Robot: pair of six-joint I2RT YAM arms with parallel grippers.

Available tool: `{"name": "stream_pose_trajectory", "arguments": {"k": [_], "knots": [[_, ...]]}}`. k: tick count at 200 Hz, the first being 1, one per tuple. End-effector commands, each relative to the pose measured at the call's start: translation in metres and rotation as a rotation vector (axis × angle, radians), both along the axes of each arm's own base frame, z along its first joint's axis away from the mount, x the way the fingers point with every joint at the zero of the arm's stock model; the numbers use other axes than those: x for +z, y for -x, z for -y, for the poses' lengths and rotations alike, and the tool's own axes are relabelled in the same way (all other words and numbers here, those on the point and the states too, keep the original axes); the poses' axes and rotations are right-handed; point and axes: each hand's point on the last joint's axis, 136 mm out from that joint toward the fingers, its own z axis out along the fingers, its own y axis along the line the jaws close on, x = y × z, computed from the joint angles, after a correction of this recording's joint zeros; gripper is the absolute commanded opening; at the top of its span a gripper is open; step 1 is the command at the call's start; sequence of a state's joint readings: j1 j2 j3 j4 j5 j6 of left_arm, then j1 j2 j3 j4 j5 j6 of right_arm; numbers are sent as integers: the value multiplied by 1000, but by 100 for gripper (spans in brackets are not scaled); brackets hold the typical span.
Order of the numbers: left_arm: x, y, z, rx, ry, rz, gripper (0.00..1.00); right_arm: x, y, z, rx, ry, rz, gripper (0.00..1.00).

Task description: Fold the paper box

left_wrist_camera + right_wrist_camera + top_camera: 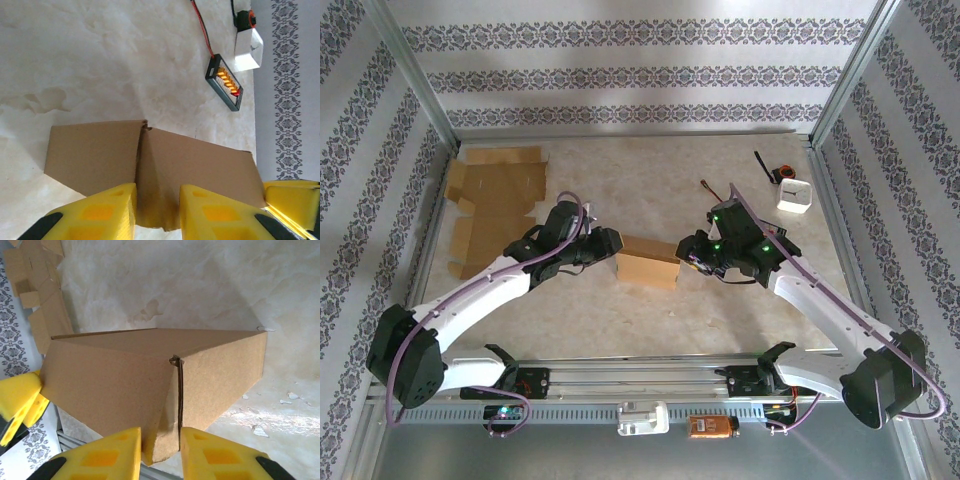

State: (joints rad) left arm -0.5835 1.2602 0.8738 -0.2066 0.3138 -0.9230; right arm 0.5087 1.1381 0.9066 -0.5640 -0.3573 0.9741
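We find the left fingers (107, 210) and right fingers (112, 455) astride opposite ends of the box (648, 268), apparently to brace it for folding; whether they clamp the cardboard we cannot tell.

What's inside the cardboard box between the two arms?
Only closed outer panels of the box show, resting on the table; anything inside is covered, so I cannot tell.

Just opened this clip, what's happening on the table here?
Two arms are working on a brown paper box in the middle of the table. The left tool straddles a cardboard edge at one end, the right tool straddles the edge at the opposite end. Whether either is pinching yet is unclear. Some flat cardboard sheets lie at the far left.
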Motion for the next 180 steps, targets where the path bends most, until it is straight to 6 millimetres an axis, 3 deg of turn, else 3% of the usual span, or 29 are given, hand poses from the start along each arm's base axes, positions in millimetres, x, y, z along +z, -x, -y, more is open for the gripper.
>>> {"name": "stream_pose_trajectory", "arguments": {"k": [1, 27, 88, 130, 151, 180], "knots": [[7, 3, 4, -27, -12, 13, 28, -8, 1, -2, -2, 17, -10, 26], [8, 3, 6, -36, -6, 9, 27, -9, 1, -2, -2, 23, -10, 25], [2, 6, 5, -45, -18, -4, 14, -14, 2, 0, 3, 42, -8, 23], [-32, 19, -11, -62, -141, -72, 11, -32, 5, 12, 2, 130, -11, 21], [-57, 28, -28, -79, -265, -111, 11, -45, 9, 22, 17, 202, -17, 20], [-77, 31, -53, -80, -428, -106, 12, -56, 11, 35, 14, 276, -9, 20]]}}
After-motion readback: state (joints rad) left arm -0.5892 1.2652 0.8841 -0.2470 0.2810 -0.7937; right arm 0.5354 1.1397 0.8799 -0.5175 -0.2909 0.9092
